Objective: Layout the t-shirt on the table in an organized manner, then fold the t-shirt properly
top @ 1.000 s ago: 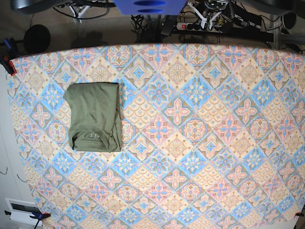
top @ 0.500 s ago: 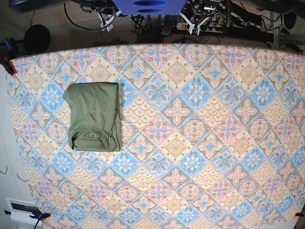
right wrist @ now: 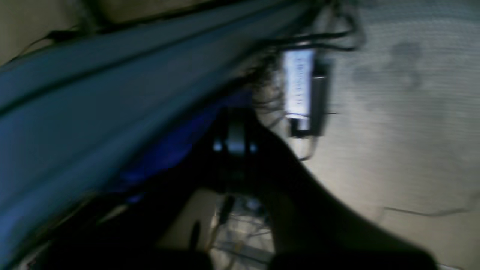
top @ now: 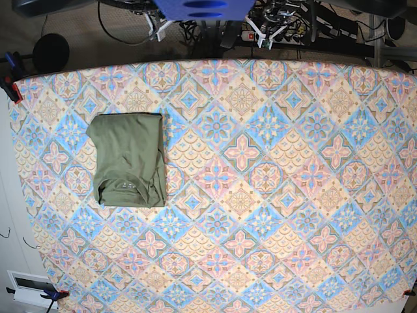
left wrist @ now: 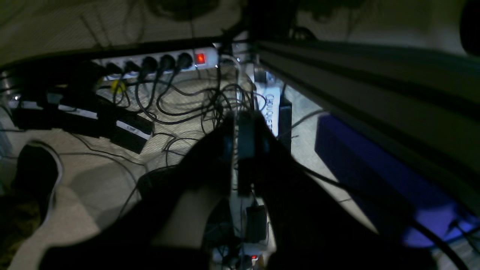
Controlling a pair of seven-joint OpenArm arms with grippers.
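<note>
The olive-green t-shirt (top: pixel 129 160) lies folded into a neat rectangle on the left part of the table (top: pixel 273 195), collar end toward the near side. Both arms are drawn back beyond the table's far edge, away from the t-shirt. In the base view my right gripper (top: pixel 156 26) shows at the top left of the blue column and my left gripper (top: pixel 264 25) at its right. In the left wrist view my left gripper (left wrist: pixel 237 127) hangs shut and empty over the floor. The blurred right wrist view shows my right gripper (right wrist: pixel 235 131) shut and empty too.
Behind the table a power strip (left wrist: pixel 157 62) and tangled cables (left wrist: pixel 210 101) lie on the floor beside the blue column (top: pixel 204 8). A red clamp (top: pixel 12 88) grips the table's left corner. A white box (top: pixel 29 287) sits off the near left corner.
Both grippers have swung inward along the far edge toward the blue column. The folded t-shirt has not moved.
</note>
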